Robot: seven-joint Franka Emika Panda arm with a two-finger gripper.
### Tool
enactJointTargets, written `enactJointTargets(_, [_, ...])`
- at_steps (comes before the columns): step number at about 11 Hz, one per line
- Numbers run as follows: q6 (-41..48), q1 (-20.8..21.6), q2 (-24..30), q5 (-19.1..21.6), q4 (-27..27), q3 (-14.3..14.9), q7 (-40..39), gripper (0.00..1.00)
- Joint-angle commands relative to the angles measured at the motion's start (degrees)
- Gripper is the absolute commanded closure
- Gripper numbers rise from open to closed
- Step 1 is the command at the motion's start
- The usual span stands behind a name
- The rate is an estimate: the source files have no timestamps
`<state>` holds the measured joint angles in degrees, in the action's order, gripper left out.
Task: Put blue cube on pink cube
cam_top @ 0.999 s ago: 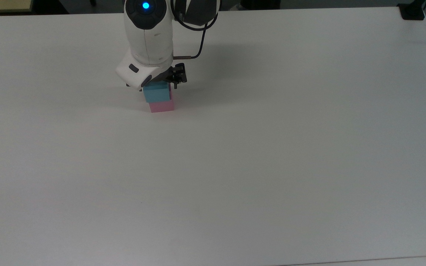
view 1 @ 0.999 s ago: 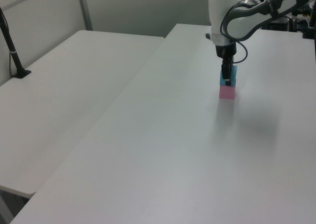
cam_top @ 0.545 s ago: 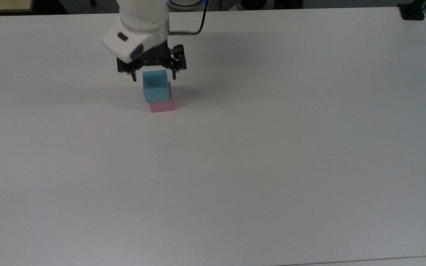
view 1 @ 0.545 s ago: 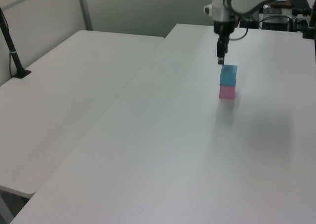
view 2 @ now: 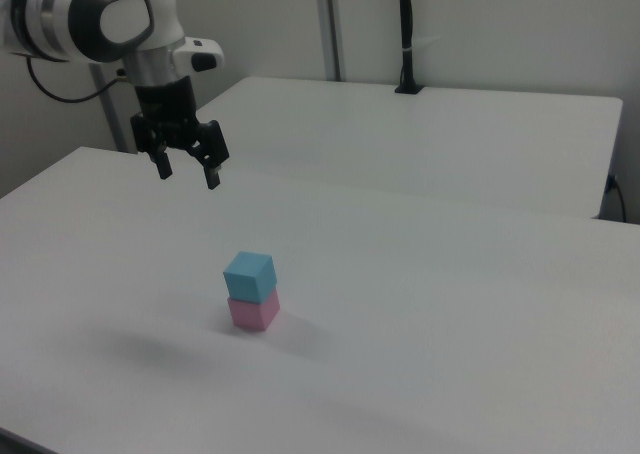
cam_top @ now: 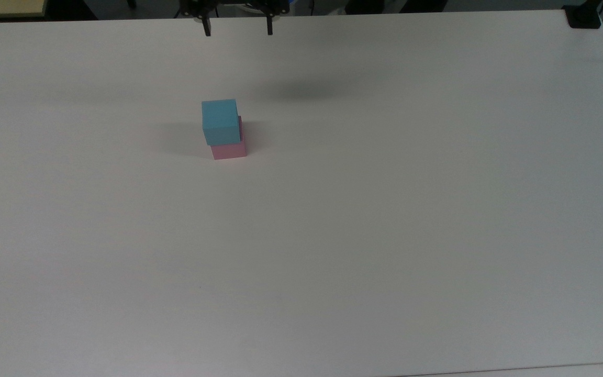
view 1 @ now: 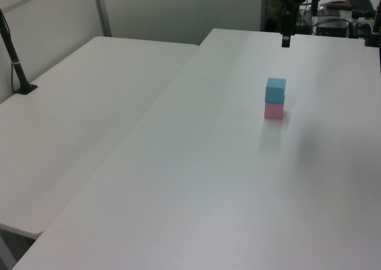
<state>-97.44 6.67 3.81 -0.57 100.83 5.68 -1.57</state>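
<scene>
The blue cube [cam_top: 220,120] sits on the pink cube [cam_top: 229,151] (slightly offset) on the white surface [cam_top: 385,209]. The gripper [view 2: 187,170] hangs released above, holding nothing.

Obstacle: blue cube [cam_top: 220,121] stacked on pink cube [cam_top: 229,151] | Room: bare table [cam_top: 385,220] all around it | My open gripper [view 2: 187,169]: well above.

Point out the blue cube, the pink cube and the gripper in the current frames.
blue cube [cam_top: 220,114]: top view, on its top face.
pink cube [view 2: 252,314]: right view, on its front side face.
gripper [view 2: 187,174]: right view, midway between its open fingertips.
</scene>
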Motion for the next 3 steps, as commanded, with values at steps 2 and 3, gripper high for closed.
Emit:
enactJointTargets(2, [1.2, -5.88, 0.59, 0.48, -2.2, -2.69, 0.69, 0.0])
enactJointTargets(3, [1.29, -5.97, 0.59, 0.57, -2.21, -2.61, 0.77, 0.0])
